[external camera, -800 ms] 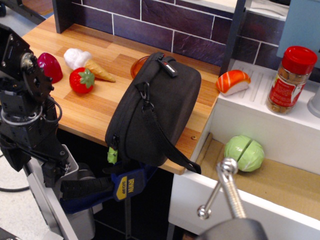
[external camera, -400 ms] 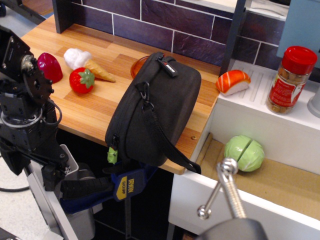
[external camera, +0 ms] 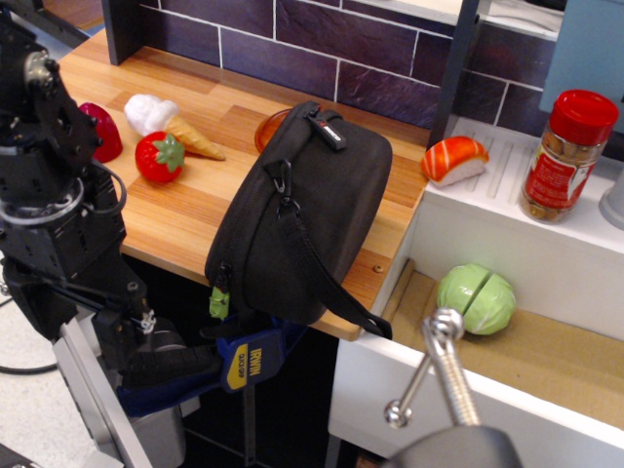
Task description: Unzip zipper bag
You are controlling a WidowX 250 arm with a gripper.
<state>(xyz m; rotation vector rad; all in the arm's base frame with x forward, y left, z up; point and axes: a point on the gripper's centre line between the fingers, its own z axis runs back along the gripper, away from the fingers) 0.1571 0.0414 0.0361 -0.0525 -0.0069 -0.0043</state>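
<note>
At far left, below the front edge of the wooden worktop (external camera: 175, 229), the dark robot arm ends in the tool (external camera: 132, 331); whether its jaws stand apart or together cannot be told, and nothing appears held. On the worktop behind lie a toy strawberry (external camera: 159, 157) and an ice-cream cone (external camera: 171, 123). At centre, the zipper bag (external camera: 302, 214) stands on its edge at the worktop's front, apparently pinned by a blue clamp (external camera: 249, 361), with its strap (external camera: 327, 278) trailing down to the right. The lime-green pull tab (external camera: 219, 302) hangs at its lower left corner, well apart from the tool. The case looks semi-rigid and light, likely to shift if tugged, so the small, floppy tab is judged the place to pinch. At right sit a sushi piece (external camera: 454, 158), a cabbage (external camera: 476, 299) and a spice jar (external camera: 565, 156).
</note>
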